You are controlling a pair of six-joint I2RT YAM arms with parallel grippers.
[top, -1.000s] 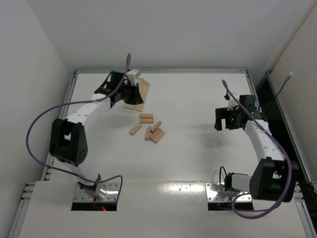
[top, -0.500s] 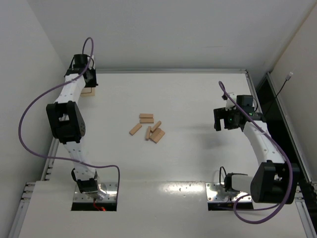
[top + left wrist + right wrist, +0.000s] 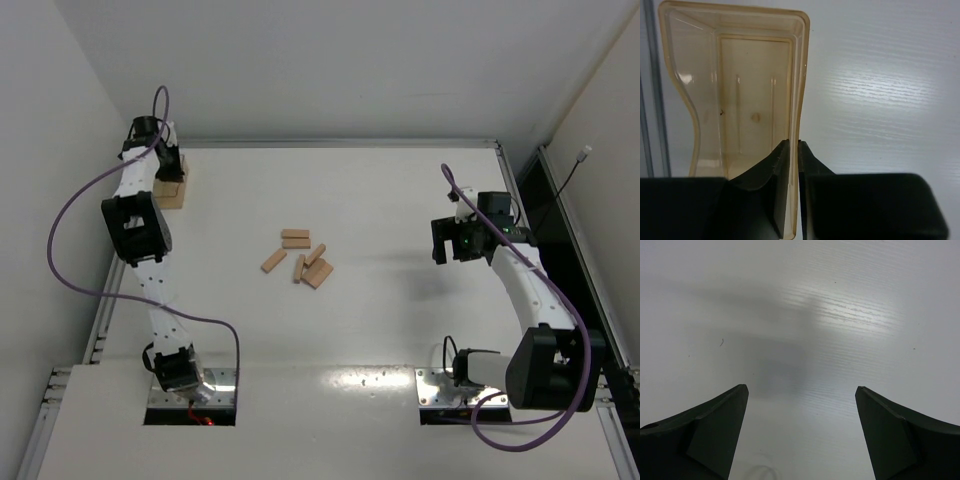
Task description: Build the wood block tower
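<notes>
No legible text or markings anywhere.

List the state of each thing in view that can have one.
Box: empty as far as it shows, gripped by one wall.
Blocks: lying loose in a cluster at the middle of the table, no tower begun.
Left gripper: jaws shut on the box wall.
Right gripper: jaws open, holding nothing, over bare table.

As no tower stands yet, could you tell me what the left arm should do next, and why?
Probably open the left gripper and release the box: it pinches the empty box's wall at the far-left corner, while the blocks lie loose mid-table.
</notes>
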